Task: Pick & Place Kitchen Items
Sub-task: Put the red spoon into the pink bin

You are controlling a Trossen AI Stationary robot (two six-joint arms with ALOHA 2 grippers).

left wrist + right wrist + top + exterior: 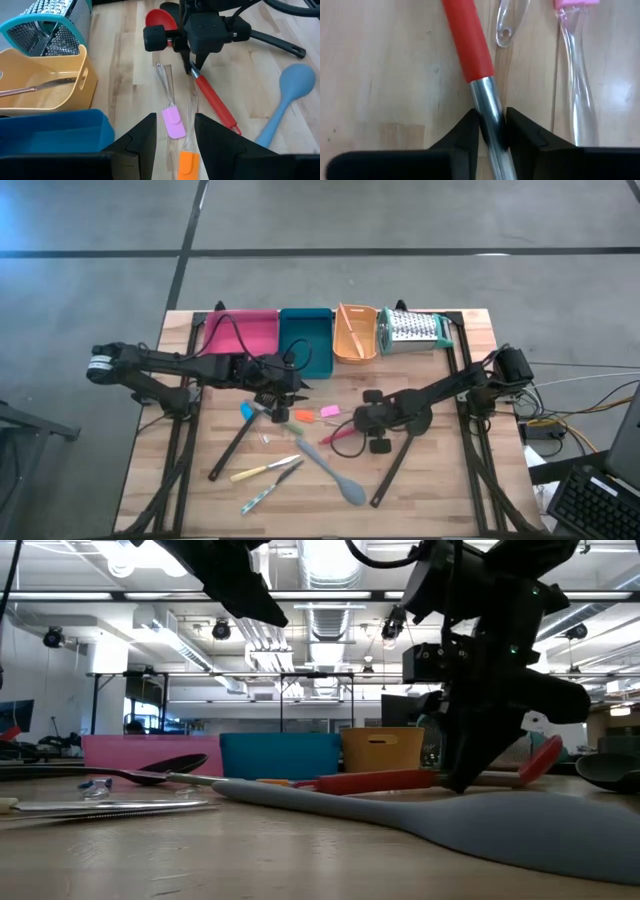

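Note:
A red-headed spatula [212, 97] with a red handle and a metal shaft lies mid-table. My right gripper [491, 125] is shut on its shaft; it also shows in the high view [362, 423]. My left gripper [175, 135] is open and empty, above the table near the teal tray, over a small pink spatula [173, 122] and an orange one [189, 162]. A grey spoon [332, 472], two long black spoons [233, 447] [394, 468], a yellow-handled tool [260, 472] and a blue-handled one [262, 497] lie flat on the near half of the table. My right gripper pinches the spatula's bare metal shaft [487, 102] between its two fingers, just past the end of the red handle [467, 45]. The fingers come from above, pointing down, and lie across the shaft. The spatula lies about level at the table top; whether it is lifted clear I cannot tell.
A pink tray [245, 332], a teal tray [305, 342] and an orange tray [355, 335] with a metal utensil in it stand in a row at the far edge. A metal box grater [412, 330] lies beside them at the far right.

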